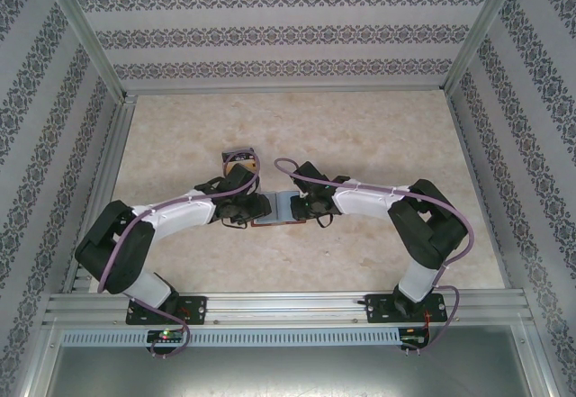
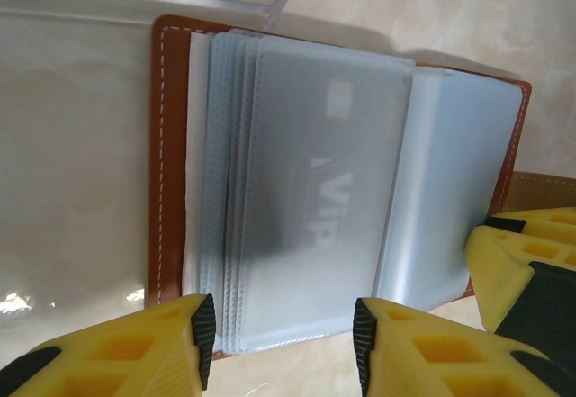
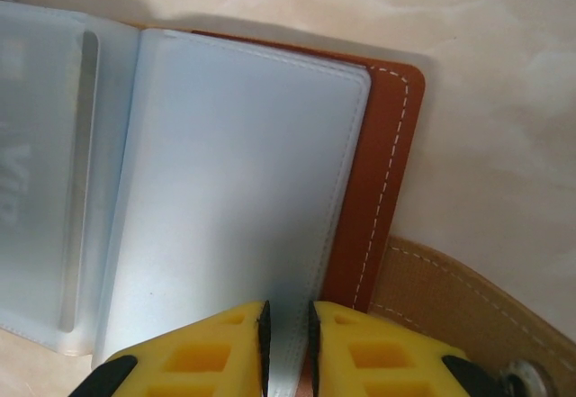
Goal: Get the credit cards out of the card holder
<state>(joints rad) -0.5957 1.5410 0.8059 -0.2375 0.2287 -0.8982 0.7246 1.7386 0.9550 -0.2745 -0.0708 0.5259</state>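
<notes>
Brown leather card holder (image 2: 166,190) lies open on the marble worktop (image 1: 360,136), between both arms. The left fingers (image 2: 205,338) stand spread astride its stack of clear sleeves. The right fingers (image 3: 261,343) pinch its right-hand inner flap. A credit card (image 2: 333,181) sits inside the top sleeve. It looks thin, stiff and slippery, and is probably best gripped at the sleeve's mouth.

Clear box (image 1: 239,157) just behind card holder (image 2: 169,145) — far tabletop (image 1: 360,127) open.
</notes>
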